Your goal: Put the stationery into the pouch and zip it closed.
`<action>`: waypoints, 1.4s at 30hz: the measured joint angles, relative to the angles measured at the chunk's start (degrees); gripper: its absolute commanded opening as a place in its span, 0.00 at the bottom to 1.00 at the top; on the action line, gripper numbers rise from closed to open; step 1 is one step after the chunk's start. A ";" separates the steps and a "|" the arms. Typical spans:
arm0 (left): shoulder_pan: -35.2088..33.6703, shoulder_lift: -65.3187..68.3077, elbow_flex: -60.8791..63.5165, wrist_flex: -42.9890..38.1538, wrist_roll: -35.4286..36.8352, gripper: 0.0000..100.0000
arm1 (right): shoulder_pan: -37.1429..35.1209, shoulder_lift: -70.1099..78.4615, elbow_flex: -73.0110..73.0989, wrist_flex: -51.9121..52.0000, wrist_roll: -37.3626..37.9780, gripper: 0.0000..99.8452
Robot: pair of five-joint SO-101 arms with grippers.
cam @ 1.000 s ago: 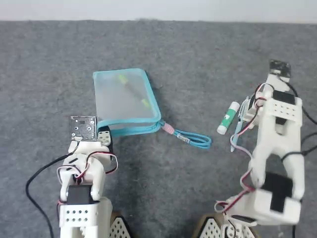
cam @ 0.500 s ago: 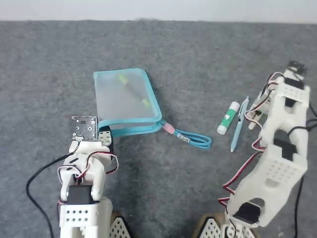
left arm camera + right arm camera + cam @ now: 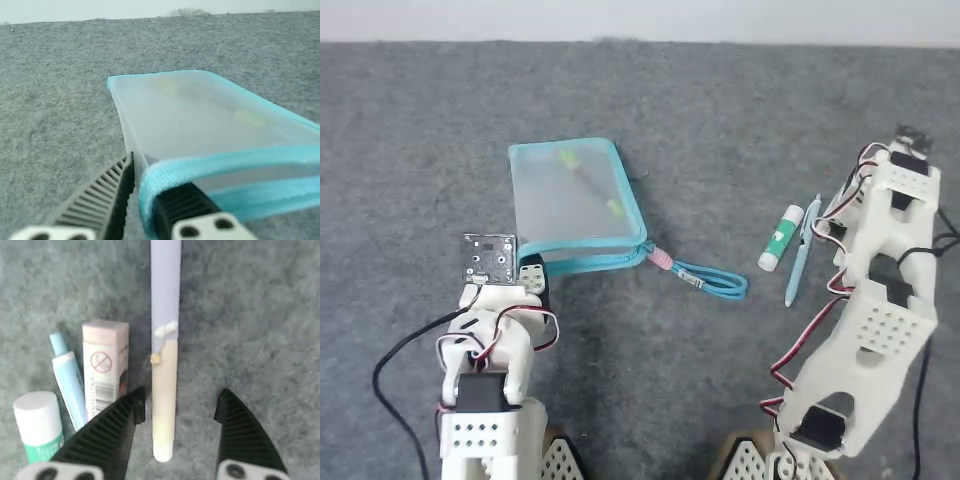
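A translucent pouch (image 3: 570,200) with teal trim lies left of centre, with a green-yellow item showing through it. My left gripper (image 3: 532,275) is shut on the pouch's (image 3: 200,125) near teal edge, the trim pinched in the left gripper (image 3: 145,200). At the right lie a glue stick (image 3: 780,237) and a blue pen (image 3: 802,250). My right gripper (image 3: 838,225) stands open just to the right of them. In the right wrist view the right gripper (image 3: 181,400) straddles a lilac-and-cream pen (image 3: 165,365), beside a pink eraser box (image 3: 105,367), the blue pen (image 3: 67,385) and the glue stick (image 3: 37,425).
The pouch's teal wrist strap (image 3: 710,281) trails over the grey carpet (image 3: 720,120) toward the stationery. A pale wall edge runs along the far side. Both arm bases stand at the near edge.
My right arm has drawn away to the right, uncovering the blue pen, and shifted only slightly in the last half second. The left arm and pouch have stayed put.
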 measured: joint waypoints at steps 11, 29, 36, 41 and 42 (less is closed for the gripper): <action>0.00 0.00 0.00 0.00 0.00 0.01 | 2.90 0.44 -0.26 1.05 0.00 0.01; 0.00 0.00 0.00 0.00 0.00 0.01 | -11.34 -27.96 0.97 22.77 23.38 0.01; 0.00 0.00 0.00 0.00 0.00 0.01 | -28.22 -46.33 14.33 25.76 30.59 0.01; 0.00 0.00 0.00 0.00 0.00 0.01 | -39.56 -56.70 23.03 25.76 34.29 0.01; 0.00 0.00 0.00 0.00 0.00 0.01 | -42.02 -58.11 24.53 26.20 34.81 0.01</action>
